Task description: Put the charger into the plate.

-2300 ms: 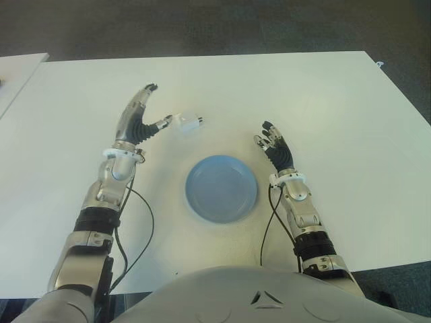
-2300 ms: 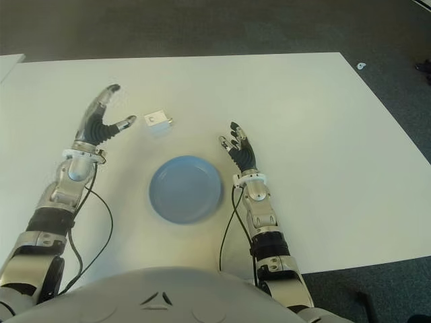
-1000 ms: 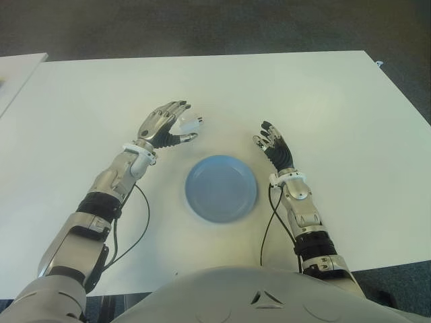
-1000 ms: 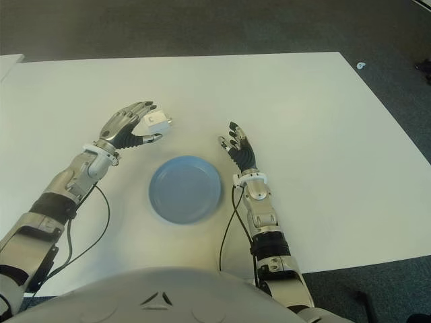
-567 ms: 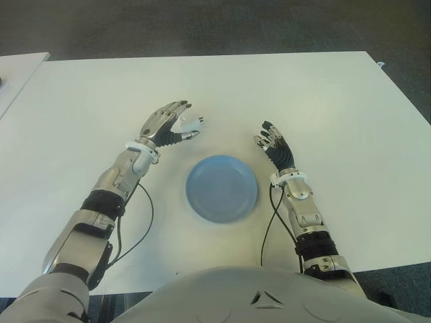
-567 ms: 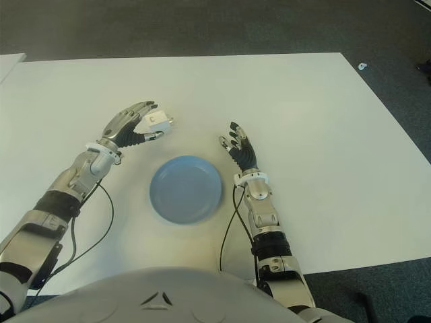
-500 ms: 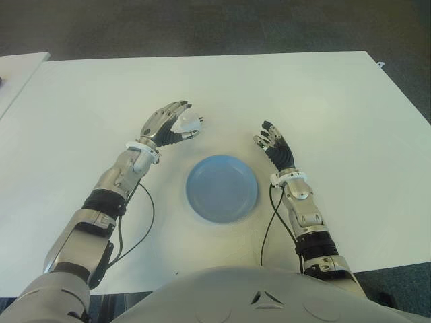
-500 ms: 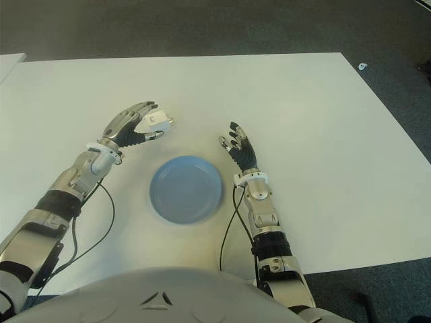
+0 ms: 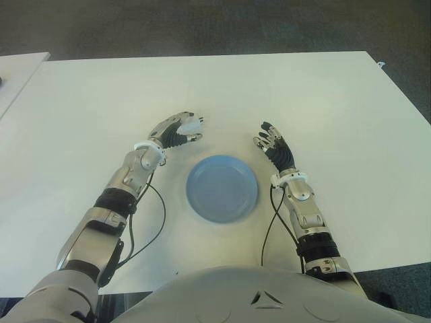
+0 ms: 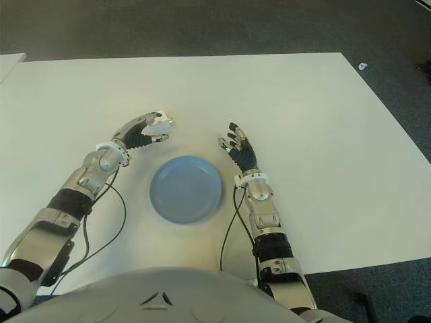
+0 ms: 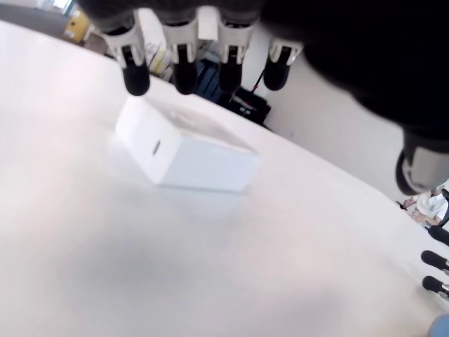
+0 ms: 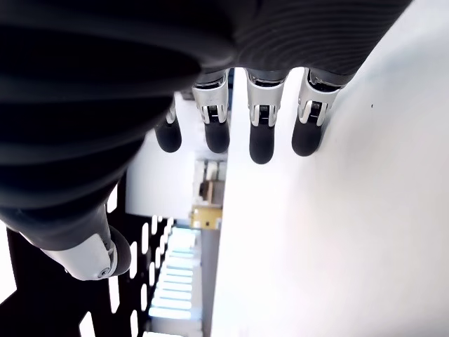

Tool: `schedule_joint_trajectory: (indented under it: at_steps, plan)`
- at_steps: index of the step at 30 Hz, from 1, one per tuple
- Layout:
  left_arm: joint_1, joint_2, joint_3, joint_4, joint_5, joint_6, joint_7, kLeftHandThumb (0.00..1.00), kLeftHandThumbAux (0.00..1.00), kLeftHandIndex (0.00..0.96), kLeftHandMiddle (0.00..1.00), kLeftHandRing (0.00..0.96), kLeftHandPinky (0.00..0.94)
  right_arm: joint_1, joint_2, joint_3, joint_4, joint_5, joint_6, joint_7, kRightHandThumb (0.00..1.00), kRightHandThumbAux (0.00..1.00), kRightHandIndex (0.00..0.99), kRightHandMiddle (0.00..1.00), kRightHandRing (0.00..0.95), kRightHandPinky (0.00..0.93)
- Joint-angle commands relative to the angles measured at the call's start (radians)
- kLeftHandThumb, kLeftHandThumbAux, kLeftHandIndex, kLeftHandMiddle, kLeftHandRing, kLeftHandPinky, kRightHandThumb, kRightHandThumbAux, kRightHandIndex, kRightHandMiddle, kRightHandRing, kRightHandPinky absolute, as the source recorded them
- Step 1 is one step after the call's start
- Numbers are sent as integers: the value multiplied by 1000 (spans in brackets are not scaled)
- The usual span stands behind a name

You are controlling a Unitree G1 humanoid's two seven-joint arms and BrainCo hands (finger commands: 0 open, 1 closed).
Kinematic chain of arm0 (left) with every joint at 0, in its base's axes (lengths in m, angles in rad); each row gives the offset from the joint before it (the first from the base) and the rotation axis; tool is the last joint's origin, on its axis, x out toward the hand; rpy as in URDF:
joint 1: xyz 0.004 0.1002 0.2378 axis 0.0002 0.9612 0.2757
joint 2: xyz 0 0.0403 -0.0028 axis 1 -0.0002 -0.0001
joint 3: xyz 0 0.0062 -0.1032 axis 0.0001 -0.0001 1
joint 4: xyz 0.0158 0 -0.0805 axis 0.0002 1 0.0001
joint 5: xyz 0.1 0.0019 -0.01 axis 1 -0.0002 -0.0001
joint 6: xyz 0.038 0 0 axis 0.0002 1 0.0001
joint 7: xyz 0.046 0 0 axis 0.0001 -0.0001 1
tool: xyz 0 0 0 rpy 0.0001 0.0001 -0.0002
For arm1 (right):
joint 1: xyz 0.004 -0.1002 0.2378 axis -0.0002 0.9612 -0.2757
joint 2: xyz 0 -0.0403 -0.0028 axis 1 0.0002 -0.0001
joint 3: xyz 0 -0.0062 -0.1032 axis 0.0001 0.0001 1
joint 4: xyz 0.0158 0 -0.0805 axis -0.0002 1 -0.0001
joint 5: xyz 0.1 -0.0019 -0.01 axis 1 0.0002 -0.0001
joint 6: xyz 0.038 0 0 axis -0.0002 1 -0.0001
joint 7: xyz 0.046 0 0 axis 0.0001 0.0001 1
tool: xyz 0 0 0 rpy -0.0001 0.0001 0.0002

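Note:
The white cube charger (image 9: pixel 193 125) lies on the white table (image 9: pixel 323 101), just behind and left of the blue plate (image 9: pixel 221 189). My left hand (image 9: pixel 180 128) reaches over it from the left, fingers arched above it. In the left wrist view the charger (image 11: pixel 186 144) sits flat on the table, the fingertips (image 11: pixel 184 77) hover at its far top edge and the thumb (image 11: pixel 415 168) stands well off to the side, so the hand is open around it. My right hand (image 9: pixel 271 142) shows to the right of the plate, fingers spread, holding nothing.
A second white table edge (image 9: pixel 17 67) shows at the far left. Dark carpet lies beyond the table's far edge. Black cables hang from both forearms near the table's front.
My left hand has dropped lower and moved right over the charger, its fingers still spread open around it. The charger, plate and right hand have stayed in place.

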Motion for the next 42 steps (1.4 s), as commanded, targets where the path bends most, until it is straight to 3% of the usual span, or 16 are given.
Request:
schedule_joint_trajectory:
  at_steps: [1, 4, 10, 22, 42]
  plan:
    - [1, -27, -10, -21, -13, 129, -79, 35, 350, 0, 0, 0, 0, 16, -9, -8, 1, 0, 7, 7, 188, 616, 17, 102, 108, 134]
    - [-7, -45, -17, -27, -1, 207, -89, 17, 346, 0, 0, 0, 0, 18, -11, -10, 2, 1, 5, 10, 188, 621, 16, 102, 108, 130]
    - [-20, -76, -29, -25, 11, 297, -66, 1, 348, 0, 0, 0, 1, 26, -13, -11, -6, 2, 0, 15, 189, 630, 13, 99, 104, 125]
    - [-63, -134, -73, 27, 83, 394, 50, 2, 349, 0, 0, 0, 0, 36, -16, -14, -20, 7, 1, 28, 188, 625, 15, 100, 109, 144]
    - [-111, -138, -108, 94, 115, 396, 118, 0, 338, 0, 0, 0, 0, 42, -16, -16, -24, 2, -7, 31, 190, 620, 19, 96, 103, 134]
